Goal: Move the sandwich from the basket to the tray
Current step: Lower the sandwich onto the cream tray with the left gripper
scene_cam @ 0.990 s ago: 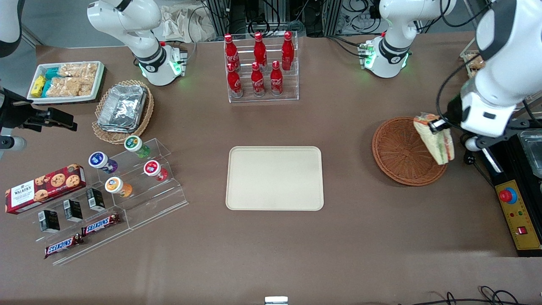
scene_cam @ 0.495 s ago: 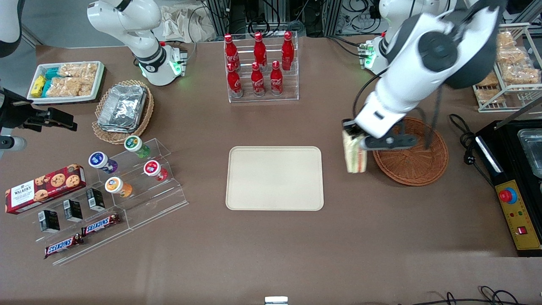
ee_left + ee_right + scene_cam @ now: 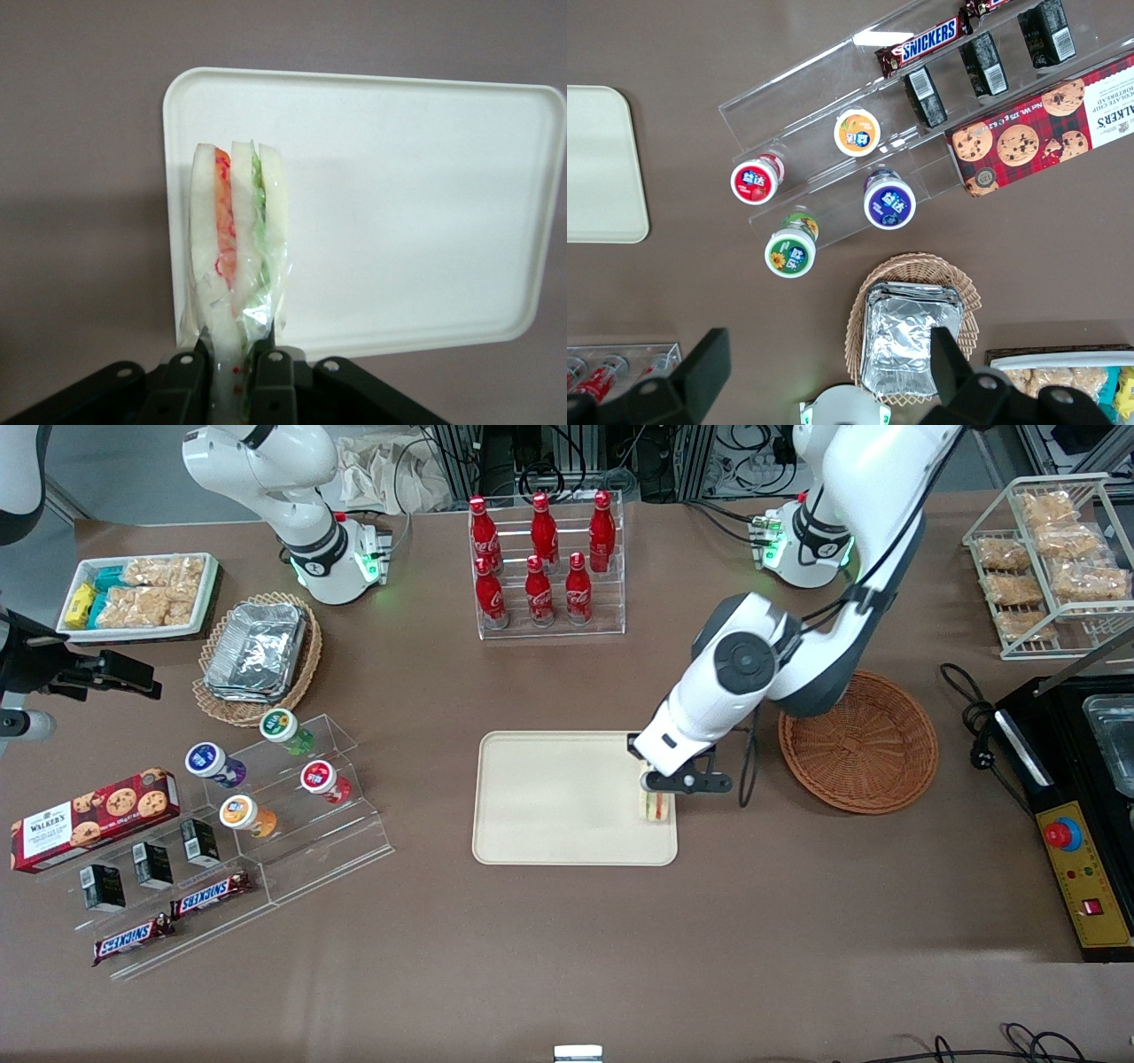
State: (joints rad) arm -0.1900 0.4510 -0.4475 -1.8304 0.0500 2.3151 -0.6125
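The pincer (image 3: 660,790) hangs over the tray (image 3: 549,797) at the edge nearest the basket (image 3: 873,748), its fingers (image 3: 266,372) closed tight on the top of the wrapped sandwich (image 3: 237,257). The sandwich hangs end down, bread slices upright with the red and green fillings showing between them, above the tray's margin, not its middle. The wicker basket sits bare, well apart toward the working arm's end.

The main risk, as I judge it, is a release this close to the rim: the tall wedge could tip as the fingers part and fall partly off the tray onto the surface. The thin film wrap may also cling to a finger and drag the sandwich askew.

The brown surface also carries a rack of red cola bottles (image 3: 540,558), an acrylic stand with yoghurt cups (image 3: 266,779), Snickers bars (image 3: 208,895) and a Walkers biscuit box (image 3: 93,819). A tan basket of foil trays (image 3: 257,651) lies nearer the parked arm's end.
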